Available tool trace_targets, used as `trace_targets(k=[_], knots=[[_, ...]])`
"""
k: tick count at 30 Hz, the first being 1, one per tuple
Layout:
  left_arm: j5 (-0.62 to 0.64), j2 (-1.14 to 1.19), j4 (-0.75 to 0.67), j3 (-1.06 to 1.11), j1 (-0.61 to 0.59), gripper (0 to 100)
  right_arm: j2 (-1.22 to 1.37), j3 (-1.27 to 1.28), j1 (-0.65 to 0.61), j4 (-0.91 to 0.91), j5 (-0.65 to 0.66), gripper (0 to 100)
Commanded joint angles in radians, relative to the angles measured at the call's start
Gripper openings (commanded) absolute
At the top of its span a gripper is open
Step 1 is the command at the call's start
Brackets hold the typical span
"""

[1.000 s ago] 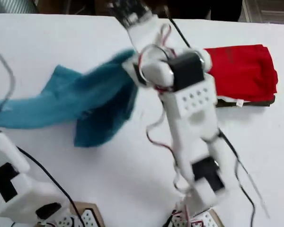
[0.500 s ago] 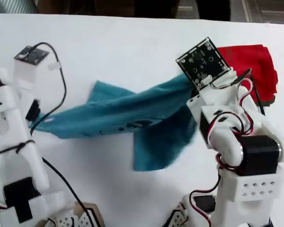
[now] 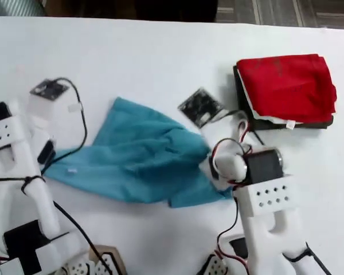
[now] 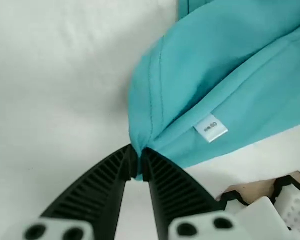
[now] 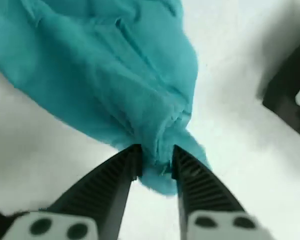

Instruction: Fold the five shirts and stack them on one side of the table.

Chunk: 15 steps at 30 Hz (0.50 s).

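1. Teal fabric spreads over the white table in the left wrist view. It is the teal shirt, with a small white label sewn at its hem.
2. The left gripper has its black ribbed jaws pinched together on a corner of that hem. The cloth is caught at the very tips.
3. In the right wrist view, the right gripper is clamped on a bunched wad of the same shirt. Fabric bulges out between and below the two jaws, and the rest of the shirt spreads away over the table.
4. In the high view, the teal shirt lies crumpled near the middle of the table, between the two arms. The left arm holds one corner and the right arm holds the bunched end opposite.
5. A folded red shirt sits at the far right of the table on a folded black garment. A white edge shows between them. This stack does not touch the teal shirt.
6. A black cable loops off the left arm, just beside the teal shirt.
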Motion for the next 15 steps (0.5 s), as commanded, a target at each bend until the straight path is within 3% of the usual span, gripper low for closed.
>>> trace_targets(k=[1, 4, 8, 11, 15], knots=[[-0.018, -0.037, -0.08, 0.061, -0.04, 3, -0.027, 0.017, -0.019, 0.111, 0.164, 17.4], [-0.021, -0.037, -0.12, 0.094, -0.044, 3, -0.047, -0.008, -0.008, 0.168, 0.264, 15.9], [-0.015, -0.037, -0.123, 0.101, -0.043, 3, -0.182, -0.144, -0.002, 0.153, 0.256, 14.1], [-0.012, -0.037, -0.123, 0.099, -0.04, 3, -0.202, -0.18, 0.008, 0.047, 0.11, 14.4], [0.044, -0.037, -0.12, 0.101, -0.038, 3, -0.091, -0.009, 0.028, -0.157, -0.021, 14.5]])
